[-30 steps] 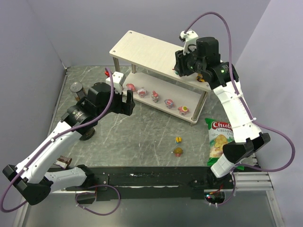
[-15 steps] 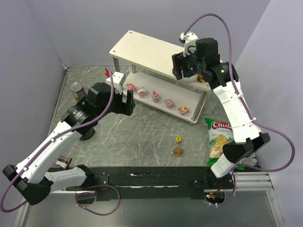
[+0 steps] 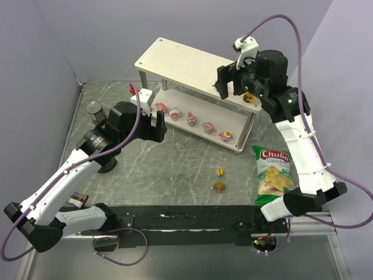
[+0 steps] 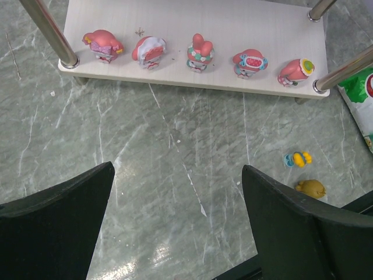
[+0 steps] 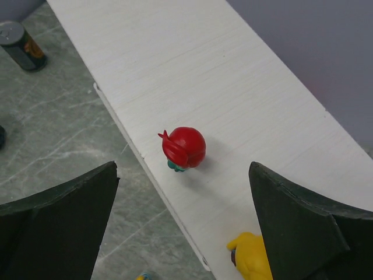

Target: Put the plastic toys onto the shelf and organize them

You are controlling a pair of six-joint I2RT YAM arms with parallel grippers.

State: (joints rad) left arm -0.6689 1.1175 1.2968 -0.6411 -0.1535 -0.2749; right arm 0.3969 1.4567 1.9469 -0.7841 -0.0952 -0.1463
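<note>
Both released: right hand [image 3: 228, 83] spread wide above round, glossy red toy [image 5: 185, 147] on shelf's [image 5: 233, 87] pale wood-grain top board, yellow toy [image 5: 250, 256] at 5 o'clock, can [image 5: 22, 46] at 10 o'clock. Left hand [image 4: 178, 175] spread over veined grey bench [image 4: 175, 128]; five pink toys [image 4: 200, 52] lined on lower board (steel posts [image 4: 51, 34] flanking).

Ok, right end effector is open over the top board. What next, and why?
Probably lift the right end effector up and back: the red toy stands free on the shelf between its open fingers, and a yellow-blue toy and a brown toy lie on the table.
</note>
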